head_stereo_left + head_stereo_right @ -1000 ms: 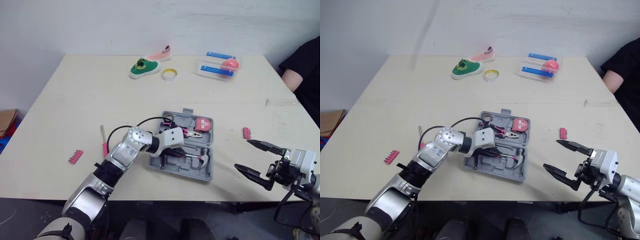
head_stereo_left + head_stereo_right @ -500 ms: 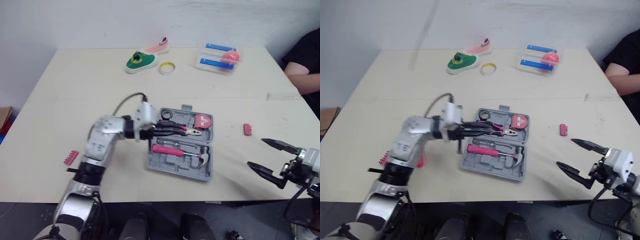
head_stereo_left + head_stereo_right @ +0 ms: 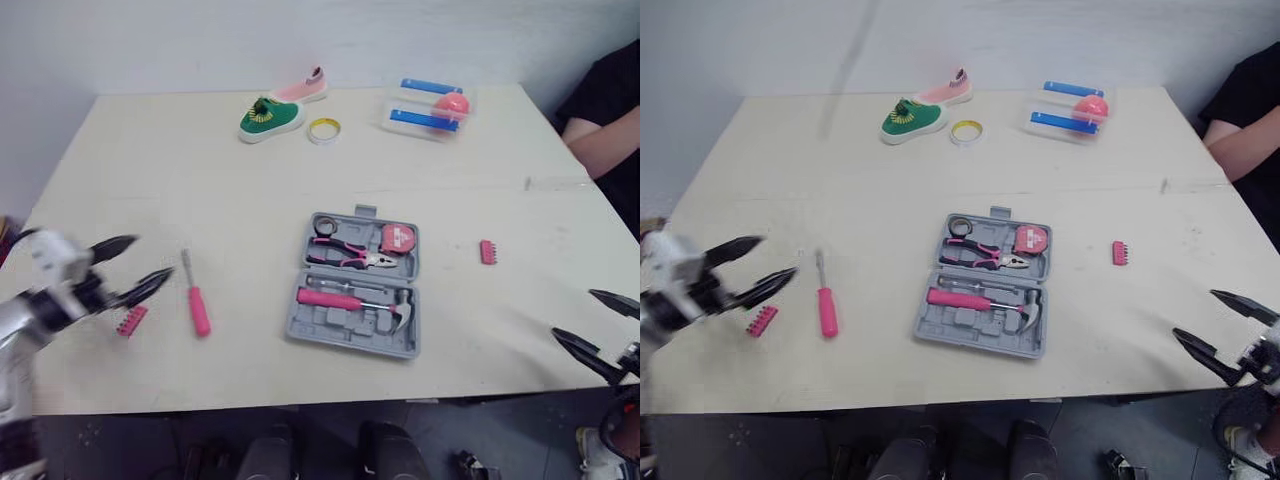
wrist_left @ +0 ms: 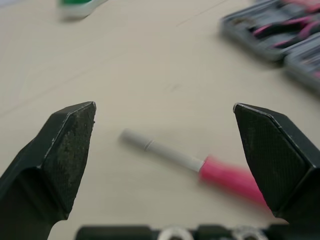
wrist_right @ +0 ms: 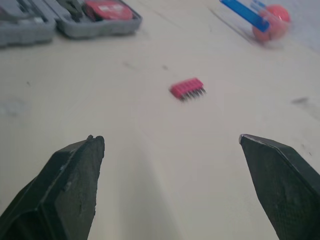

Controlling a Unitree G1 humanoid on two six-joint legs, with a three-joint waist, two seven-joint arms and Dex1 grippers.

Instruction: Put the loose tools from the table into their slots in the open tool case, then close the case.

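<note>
- The left gripper (image 3: pixel 153 256) is at the left edge of the frame, over the table (image 3: pixel 230 200). Its two black fingers are spread wide and hold nothing.
- A pink bit strip (image 3: pixel 130 321) lies just below that gripper, apart from it.
- The screwdriver (image 3: pixel 194 295) lies loose on the table at lower left, just right of the gripper. Its long axis runs almost straight up the frame, with the grey shaft pointing to the top and the pink handle to the bottom.
- At the upper middle sit a green shoe (image 3: pixel 270 114), a pink shoe (image 3: pixel 305 88) and a yellow roll of tape (image 3: pixel 323 130).
- The grey tool case (image 3: pixel 340 335) lies open at the centre. The pliers (image 3: pixel 350 258) lie across it with the nose to the right, and the tape measure (image 3: pixel 397 238) is beside them. The hammer (image 3: pixel 350 300) lies across it with its head to the right.
- A clear box (image 3: pixel 425 105) with blue strips stands at upper right.
- A second bit strip (image 3: pixel 487 251) lies right of the case, well apart from it.
- The right gripper (image 3: pixel 574 312) is at the lower right corner, fingers parted and empty.
- A person's arm (image 3: pixel 600 135) shows at the right edge.
</note>
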